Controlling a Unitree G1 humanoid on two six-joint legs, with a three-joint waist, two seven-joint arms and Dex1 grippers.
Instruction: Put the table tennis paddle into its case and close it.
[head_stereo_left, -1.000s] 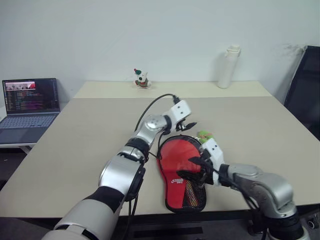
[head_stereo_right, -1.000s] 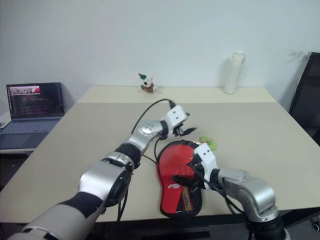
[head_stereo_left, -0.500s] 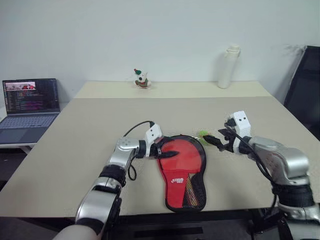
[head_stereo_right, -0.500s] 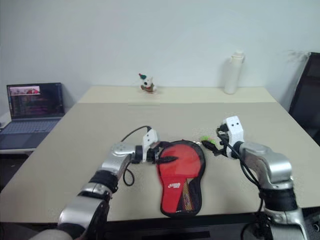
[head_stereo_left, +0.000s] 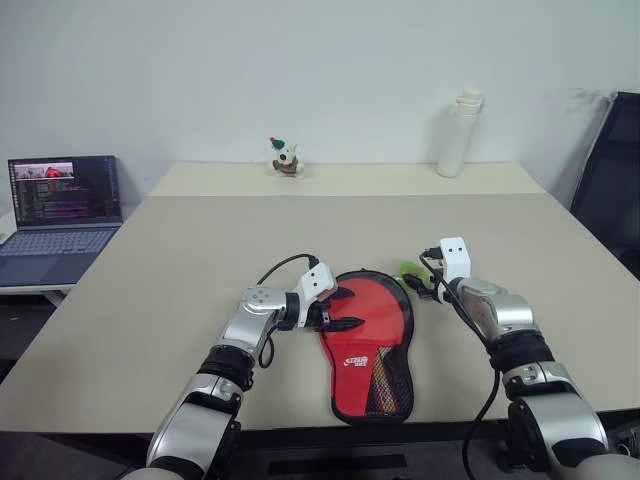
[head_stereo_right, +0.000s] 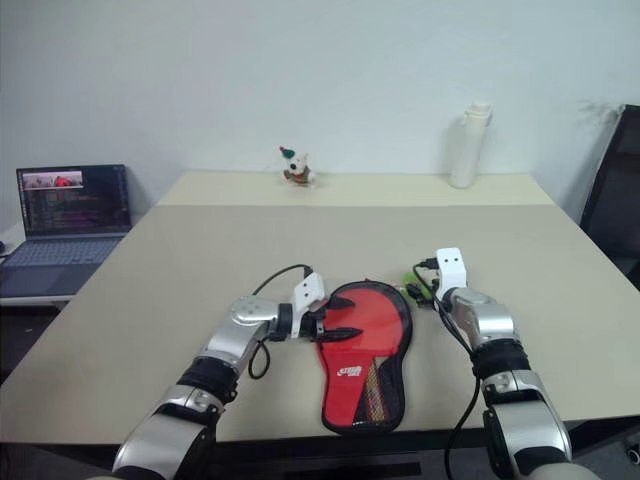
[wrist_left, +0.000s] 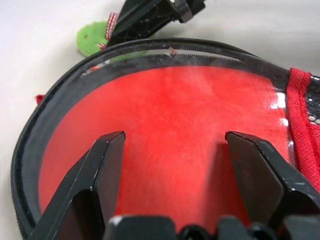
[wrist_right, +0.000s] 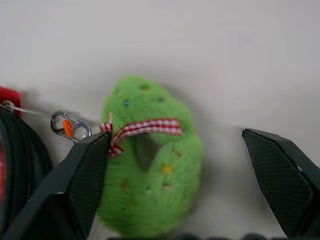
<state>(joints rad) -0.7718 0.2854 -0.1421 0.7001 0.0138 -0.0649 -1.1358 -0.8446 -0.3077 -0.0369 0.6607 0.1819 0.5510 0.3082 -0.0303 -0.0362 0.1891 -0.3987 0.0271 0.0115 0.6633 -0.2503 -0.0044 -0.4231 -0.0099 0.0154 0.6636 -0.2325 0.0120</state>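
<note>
Beige table (head_stereo_left: 180, 270) by a white wall (head_stereo_left: 200, 70); both end effectors (head_stereo_left: 345, 323) (head_stereo_left: 418, 283) gape wide, empty.

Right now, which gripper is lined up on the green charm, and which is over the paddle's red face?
The right gripper brackets the green charm, fingers open. The left gripper, also open, hovers over the table tennis paddle in the case.

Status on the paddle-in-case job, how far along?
Done: the table tennis paddle lies inside the open case. In hand: the left gripper sits open at the case's rim, and the right gripper is open around the green charm, gripping nothing. Left: zip the case closed.
</note>
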